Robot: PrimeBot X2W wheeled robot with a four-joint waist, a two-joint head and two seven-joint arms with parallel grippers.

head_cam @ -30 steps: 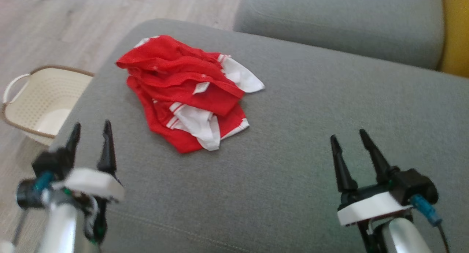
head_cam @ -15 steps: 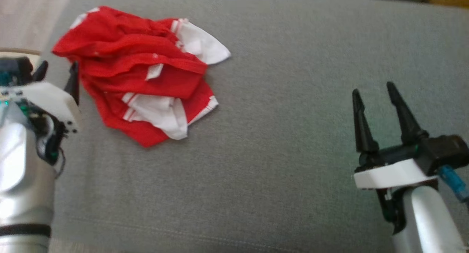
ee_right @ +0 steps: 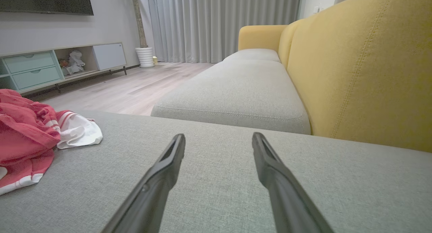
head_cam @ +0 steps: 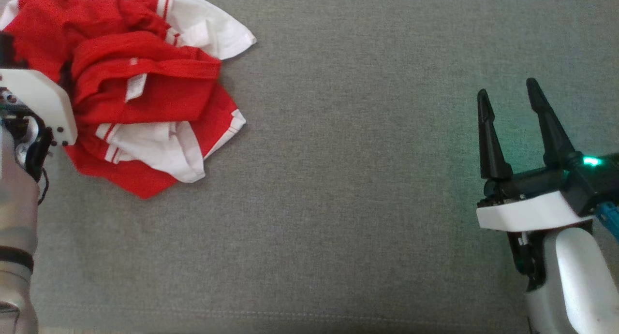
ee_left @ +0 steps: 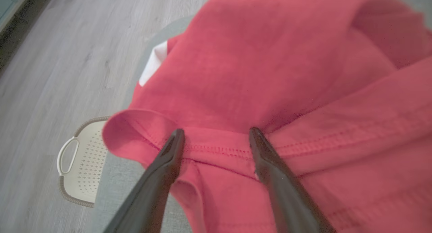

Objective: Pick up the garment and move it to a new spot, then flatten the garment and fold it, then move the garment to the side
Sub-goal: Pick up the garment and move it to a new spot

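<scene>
Garment (head_cam: 145, 92) lay crumpled, red and white, far left on grey sofa cushion (head_cam: 362, 203). Left gripper (ee_left: 216, 135) stood open, tips at a red hem fold. Right gripper (head_cam: 507, 88) open, empty, well apart at right. Basket (ee_left: 77, 165) sat on floor beside cushion.

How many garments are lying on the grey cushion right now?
1: a crumpled red and white garment on the left part of the cushion, with the open left gripper at its red hem. Whether the heap hides a second piece cannot be told.
</scene>
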